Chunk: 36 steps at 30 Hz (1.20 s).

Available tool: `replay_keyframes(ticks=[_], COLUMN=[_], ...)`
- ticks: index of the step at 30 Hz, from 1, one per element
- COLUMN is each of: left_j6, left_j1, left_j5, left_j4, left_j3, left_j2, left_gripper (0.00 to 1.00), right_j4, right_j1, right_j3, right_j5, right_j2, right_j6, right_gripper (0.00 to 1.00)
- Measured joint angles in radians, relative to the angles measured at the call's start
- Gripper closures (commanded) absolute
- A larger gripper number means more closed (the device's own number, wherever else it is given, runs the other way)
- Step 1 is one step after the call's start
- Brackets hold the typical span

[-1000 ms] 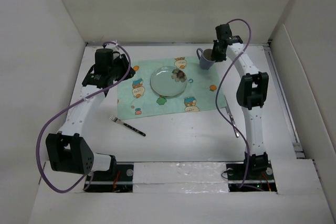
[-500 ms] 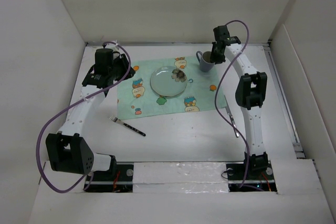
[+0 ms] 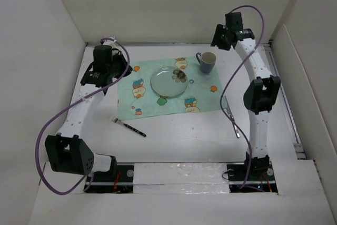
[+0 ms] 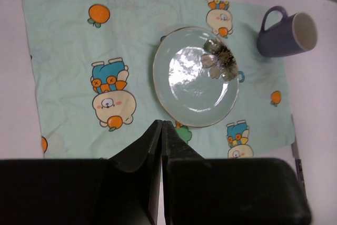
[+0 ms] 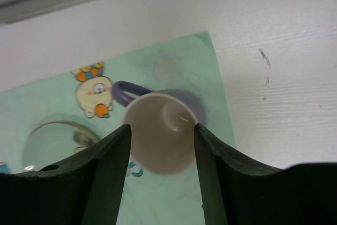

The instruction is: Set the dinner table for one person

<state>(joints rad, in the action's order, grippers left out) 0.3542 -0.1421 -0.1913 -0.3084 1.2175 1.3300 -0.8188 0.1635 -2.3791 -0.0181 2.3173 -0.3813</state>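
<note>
Counter point(image 3: 179, 143), white and boxed in by white walls, fills the floor of the top view and carries a half-laid setting for one. At its far middle lies the mint cartoon placemat point(image 3: 202, 92). Centred on the mat is the pale green plate point(image 3: 168, 81), where a diner would want it. The purple mug point(image 3: 207, 61) stands upright on the mat's far right corner, handle to the left, the usual spot for a drink. The fork point(image 3: 128, 125) lies askew on bare counter off the mat's near left corner. A slim utensil point(image 3: 235, 127), probably a knife, lies just off the mat's right edge beside your right arm. By the look of it, both want squaring up beside the plate. Your right gripper point(image 5: 161, 127) hangs above the mug with its fingers spread apart and nothing between them, so the mug appears to stand on its own. Your left gripper point(image 4: 161, 125) hovers near the mat's left end, fingers pressed together and empty, looking down on plate and mug.
</note>
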Motion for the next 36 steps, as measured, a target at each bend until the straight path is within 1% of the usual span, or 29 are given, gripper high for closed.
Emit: replay_keyframes(ticks=[1, 2, 3, 4, 6, 8, 9, 11, 12, 13, 14, 16, 17, 20, 21, 23, 26, 31, 32, 36], left_j6=[0.008, 0.016, 0.024, 0.032, 0.048, 0.062, 0.069, 0.079, 0.083, 0.086, 0.092, 0.101, 0.109, 0.141, 0.154, 0.176, 0.190, 0.191, 0.191, 0.190], left_j1=[0.000, 0.000, 0.000, 0.000, 0.000, 0.000, 0.000, 0.000, 0.000, 0.000, 0.000, 0.000, 0.000, 0.000, 0.000, 0.000, 0.000, 0.000, 0.000, 0.000], left_j5=[-0.002, -0.007, -0.015, -0.020, -0.027, -0.027, -0.024, -0.004, 0.016, 0.040, 0.074, 0.140, 0.176, 0.261, 0.281, 0.301, 0.305, 0.303, 0.300, 0.287], left_j4=[-0.001, 0.001, 0.004, 0.008, 0.022, 0.026, 0.030, 0.023, 0.008, -0.012, -0.037, -0.081, -0.102, -0.166, -0.176, -0.177, -0.174, -0.172, -0.172, -0.174], left_j3=[0.020, 0.037, 0.058, 0.075, 0.097, 0.097, 0.089, 0.051, 0.031, 0.014, 0.003, 0.002, 0.008, 0.068, 0.095, 0.137, 0.160, 0.155, 0.148, 0.125], left_j2=[0.000, 0.001, 0.001, 0.001, -0.001, -0.011, -0.019, -0.049, -0.069, -0.088, -0.106, -0.135, -0.147, -0.162, -0.164, -0.172, -0.198, -0.227, -0.228, -0.226], left_gripper=[1.00, 1.00, 1.00, 1.00, 1.00, 0.99, 0.95, 0.92, 0.90, 0.89, 0.89, 0.91, 0.91, 0.91, 0.88, 0.86, 0.85, 0.84, 0.84, 0.83], right_j4=[0.029, 0.059, 0.085, 0.136, 0.243, 0.344, 0.393, 0.465, 0.504, 0.530, 0.543, 0.541, 0.539, 0.536, 0.532, 0.519, 0.500, 0.460, 0.459, 0.426], right_j1=[-0.003, -0.007, -0.008, -0.008, 0.007, 0.063, 0.111, 0.246, 0.325, 0.402, 0.483, 0.626, 0.689, 0.811, 0.835, 0.866, 0.899, 0.938, 0.958, 0.990], right_j3=[0.040, 0.095, 0.148, 0.224, 0.426, 0.616, 0.705, 0.843, 0.900, 0.945, 0.985, 1.023, 1.032, 1.038, 1.034, 1.004, 0.924, 0.818, 0.784, 0.707], right_j5=[0.013, 0.027, 0.039, 0.050, 0.080, 0.115, 0.133, 0.176, 0.202, 0.216, 0.229, 0.249, 0.250, 0.233, 0.224, 0.199, 0.153, 0.068, 0.061, 0.021], right_j2=[-0.055, -0.122, -0.193, -0.272, -0.450, -0.607, -0.669, -0.740, -0.748, -0.743, -0.723, -0.651, -0.612, -0.513, -0.487, -0.433, -0.341, -0.232, -0.193, -0.119], right_j6=[0.002, 0.006, 0.012, 0.013, 0.013, 0.021, 0.027, 0.047, 0.057, 0.071, 0.084, 0.114, 0.127, 0.164, 0.175, 0.202, 0.236, 0.280, 0.282, 0.304], right_gripper=[0.60, 0.81, 0.94, 1.00, 1.00, 1.00, 1.00, 1.00, 0.99, 0.94, 0.74, 0.61, 0.50, 0.40, 0.40, 0.40, 0.40, 0.40, 0.40, 0.40])
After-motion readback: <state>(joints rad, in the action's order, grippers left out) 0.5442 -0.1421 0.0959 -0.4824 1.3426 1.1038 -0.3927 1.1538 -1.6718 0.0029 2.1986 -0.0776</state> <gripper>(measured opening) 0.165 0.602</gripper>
